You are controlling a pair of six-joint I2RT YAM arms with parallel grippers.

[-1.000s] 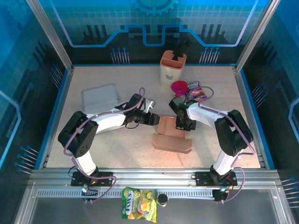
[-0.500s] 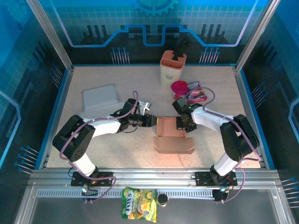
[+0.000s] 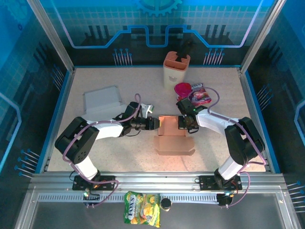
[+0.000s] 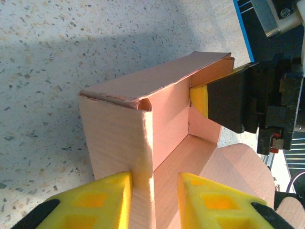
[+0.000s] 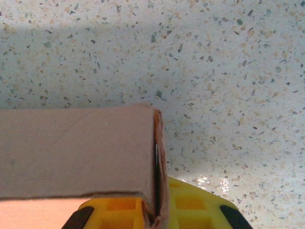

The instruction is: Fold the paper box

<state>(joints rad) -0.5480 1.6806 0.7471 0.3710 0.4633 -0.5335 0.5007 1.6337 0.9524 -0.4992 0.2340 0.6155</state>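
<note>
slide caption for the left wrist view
Left tool straddles one paper box wall; right tool pinches the opposite wall

The speckled table (image 3: pixel 119 152) bears a paper box (image 3: pixel 174 143), grey tray (image 3: pixel 101 99), beige holder (image 3: pixel 175 71), pink bowl (image 3: pixel 182 88).

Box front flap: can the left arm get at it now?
Probably not as is: the left gripper straddles the left wall of the box. Once it lets go, the flap lies flat and uncovered.

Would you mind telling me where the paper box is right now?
In the top view the paper box sits near the middle of the table, with the left gripper at its left wall and the right gripper clamping its right wall.
</note>
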